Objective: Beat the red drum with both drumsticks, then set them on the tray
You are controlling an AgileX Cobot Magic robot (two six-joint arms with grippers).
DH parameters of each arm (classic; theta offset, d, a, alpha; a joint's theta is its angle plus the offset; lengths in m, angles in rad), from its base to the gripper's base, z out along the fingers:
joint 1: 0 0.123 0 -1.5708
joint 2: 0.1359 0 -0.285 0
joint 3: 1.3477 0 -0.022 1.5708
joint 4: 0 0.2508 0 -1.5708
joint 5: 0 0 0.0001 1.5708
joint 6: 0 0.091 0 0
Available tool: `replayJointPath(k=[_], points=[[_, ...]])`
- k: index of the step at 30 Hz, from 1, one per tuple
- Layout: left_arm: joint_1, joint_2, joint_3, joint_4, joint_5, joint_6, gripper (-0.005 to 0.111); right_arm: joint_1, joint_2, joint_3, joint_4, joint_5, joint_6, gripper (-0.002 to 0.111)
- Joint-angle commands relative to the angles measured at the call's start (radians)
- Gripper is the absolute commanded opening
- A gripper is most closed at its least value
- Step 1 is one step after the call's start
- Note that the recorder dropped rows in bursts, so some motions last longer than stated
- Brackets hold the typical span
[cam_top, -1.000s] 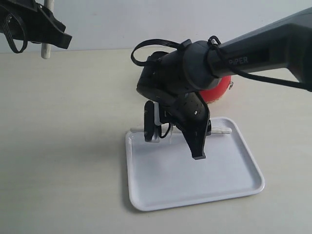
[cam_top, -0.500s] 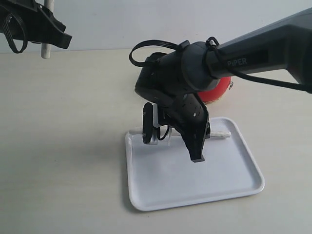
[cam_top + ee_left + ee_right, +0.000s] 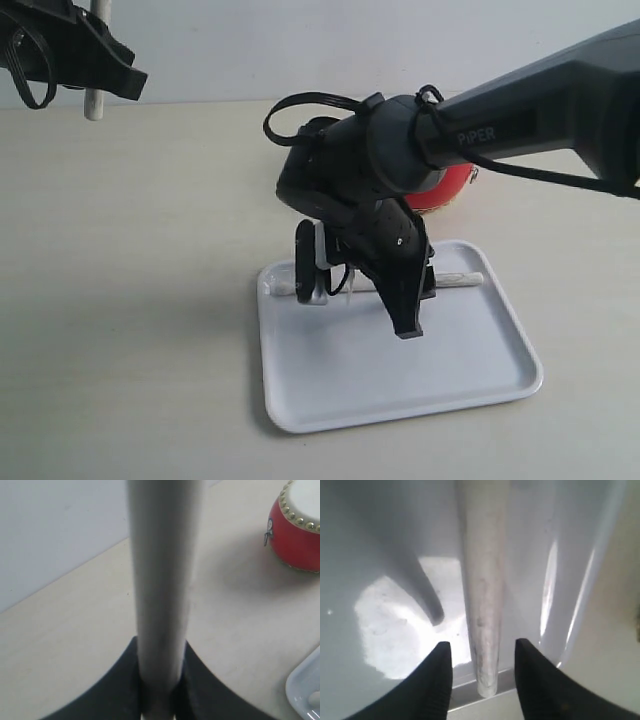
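Note:
One drumstick [image 3: 482, 580] lies along the far side of the white tray [image 3: 480, 370]; its tip [image 3: 462, 279] pokes out past my right arm. My right gripper [image 3: 482, 665] is open, one jaw on each side of the stick's butt end with a gap on both sides; it hangs low over the tray [image 3: 355, 290]. The other drumstick [image 3: 162, 580] stands upright in my left gripper [image 3: 160, 690], which is shut on it and held high at the far left [image 3: 95, 60]. The red drum [image 3: 447, 185] is mostly hidden behind my right arm; its studded cream top [image 3: 300, 510] shows in the left wrist view.
The pale table [image 3: 130, 300] stretches left of the tray. A white wall [image 3: 300, 40] closes off the far side. A corner of the tray [image 3: 306, 690] shows in the left wrist view, with the drum beyond it.
My right gripper has sunk a little toward the tray, and the stick's tip now shows slightly further right and lower. The left arm and its stick have not moved.

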Motion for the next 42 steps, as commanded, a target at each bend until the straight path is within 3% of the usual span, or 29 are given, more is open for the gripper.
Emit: replayJointPath(k=[1, 8, 13, 18, 25, 28, 32, 35, 42], points=[[0.001, 0.003, 0.002, 0.001, -0.003, 0.003, 0.0, 0.001, -0.019, 0.005, -0.067, 0.054, 0.061, 0.045], [0.001, 0.003, 0.002, -0.003, 0.0, -0.004, 0.0, 0.001, -0.124, 0.005, -0.021, 0.014, 0.125, 0.045], [0.001, 0.003, 0.002, -0.143, -0.036, 0.031, 0.0, -0.019, -0.248, 0.005, 0.089, -0.157, 0.153, 0.045], [0.008, 0.003, 0.004, -0.422, -0.029, 0.244, 0.0, -0.099, -0.34, 0.005, 0.439, -0.359, 0.027, 0.045], [0.082, 0.004, 0.059, -0.964, -0.048, 0.643, 0.0, -0.214, -0.347, 0.018, 1.027, -0.385, -0.333, 0.045], [0.143, 0.008, 0.077, -1.191, 0.026, 0.847, 0.0, -0.239, -0.347, 0.036, 1.246, -0.409, -0.505, 0.045], [0.208, 0.026, 0.092, -1.443, 0.231, 1.077, 0.0, -0.242, -0.347, 0.04, 1.519, -0.423, -0.715, 0.045], [0.229, 0.057, 0.096, -1.526, 0.322, 1.14, 0.0, -0.242, -0.347, 0.04, 1.693, -0.423, -0.851, 0.045], [0.23, 0.122, 0.096, -1.625, 0.348, 1.176, 0.0, -0.242, -0.347, 0.04, 1.933, -0.444, -1.051, 0.045]])
